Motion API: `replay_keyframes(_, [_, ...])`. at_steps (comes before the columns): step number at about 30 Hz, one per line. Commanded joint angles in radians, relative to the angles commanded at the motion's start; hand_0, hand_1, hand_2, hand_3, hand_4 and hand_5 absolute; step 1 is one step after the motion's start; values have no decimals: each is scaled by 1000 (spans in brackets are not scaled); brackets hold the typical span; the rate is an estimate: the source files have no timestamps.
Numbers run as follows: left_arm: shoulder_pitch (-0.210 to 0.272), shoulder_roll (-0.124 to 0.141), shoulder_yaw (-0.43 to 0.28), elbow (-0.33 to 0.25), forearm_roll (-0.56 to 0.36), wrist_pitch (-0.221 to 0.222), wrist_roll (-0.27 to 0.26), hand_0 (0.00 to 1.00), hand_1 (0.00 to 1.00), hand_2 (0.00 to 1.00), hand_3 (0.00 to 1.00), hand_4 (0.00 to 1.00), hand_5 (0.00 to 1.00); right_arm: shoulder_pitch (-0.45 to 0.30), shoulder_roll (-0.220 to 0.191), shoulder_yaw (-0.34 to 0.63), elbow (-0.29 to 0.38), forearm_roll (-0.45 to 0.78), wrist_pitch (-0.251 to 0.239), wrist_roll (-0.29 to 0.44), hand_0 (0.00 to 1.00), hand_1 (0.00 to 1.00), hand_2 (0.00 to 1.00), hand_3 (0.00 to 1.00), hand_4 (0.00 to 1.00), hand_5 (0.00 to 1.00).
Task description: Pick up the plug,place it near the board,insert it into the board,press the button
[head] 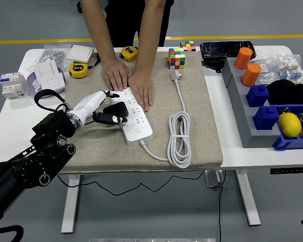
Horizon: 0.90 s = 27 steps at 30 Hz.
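Note:
The black plug [116, 108] sits on the white power strip [133, 117], near its middle, on the beige mat [192, 101]. Its black cable [65, 143] trails left and over the mat's front edge. My left hand [107, 107] reaches in from the lower left and is at the plug's left side. Its fingers are spread, one pointing past the plug's far side, another lying against its near-left edge. The strip's round button [138, 130] shows bare at the near end. A person's two hands [129, 80] press flat on the strip's far end.
The strip's white cord [179, 138] lies coiled on the mat to the right, with a colour cube [177, 58] behind it. Tape measures [79, 70], white sockets [49, 73] and a small device [10, 84] are at the left. Grey and blue bins [265, 108] with orange cylinders stand right.

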Motion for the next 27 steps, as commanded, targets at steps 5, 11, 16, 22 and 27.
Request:
replay_keyframes(5, [-5,-15,-2,30,16,46,-1,756,720,732,740,998,436,2,0,0,0,1,0,1,998,834,735,748,998,874])
replay_keyframes(11, [-8,-20,12,33,45,55,16,587,626,659,657,998,428,2,0,6,0,-1,0,0,998,834,736,748,998,873])
replay_keyframes(16, [-13,-27,26,34,79,63,22,471,576,603,583,902,430,4,0,6,0,1,-1,2,998,834,736,748,998,872])
replay_keyframes(22, [-19,-31,29,32,91,83,17,379,472,547,525,820,429,6,0,5,0,4,-2,2,998,835,736,749,998,871])
replay_keyframes(27, [-20,-30,32,31,97,90,15,339,277,413,442,801,406,6,1,6,0,4,-2,2,998,835,736,748,998,871])
